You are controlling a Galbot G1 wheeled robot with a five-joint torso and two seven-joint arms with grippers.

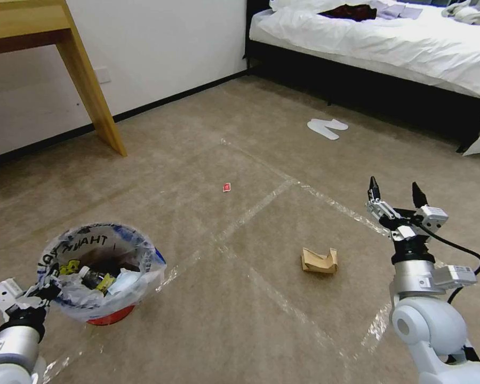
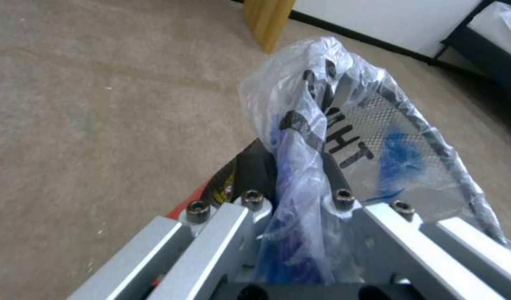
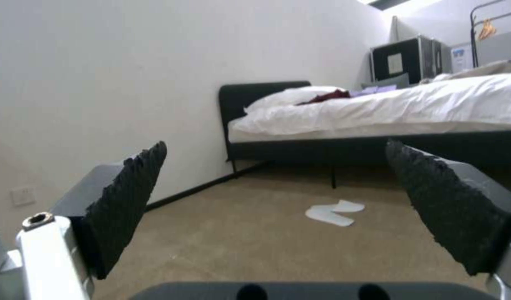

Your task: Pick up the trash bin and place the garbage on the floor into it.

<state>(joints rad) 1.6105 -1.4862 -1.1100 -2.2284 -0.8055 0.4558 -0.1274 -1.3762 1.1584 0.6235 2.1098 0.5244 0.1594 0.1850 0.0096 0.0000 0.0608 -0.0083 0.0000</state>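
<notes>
Trash bin clamped at its rim by left gripper, "THANK" read on the liner, right gripper held spread, brown paper bag on the carpet to its left

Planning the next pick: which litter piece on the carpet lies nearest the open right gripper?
The brown paper bag, left of the right gripper; the red wrapper lies farther.

This is a bedroom, in a home or a hotel-like room. At the upper right of the head view stands a low black-framed bed with rumpled white bedding, with clothes lying on it. A pair of flat white slippers lies on the beige short-pile carpet near the bed. At the upper left a light wooden table leg slants down before a plain white wall with black skirting.
</notes>
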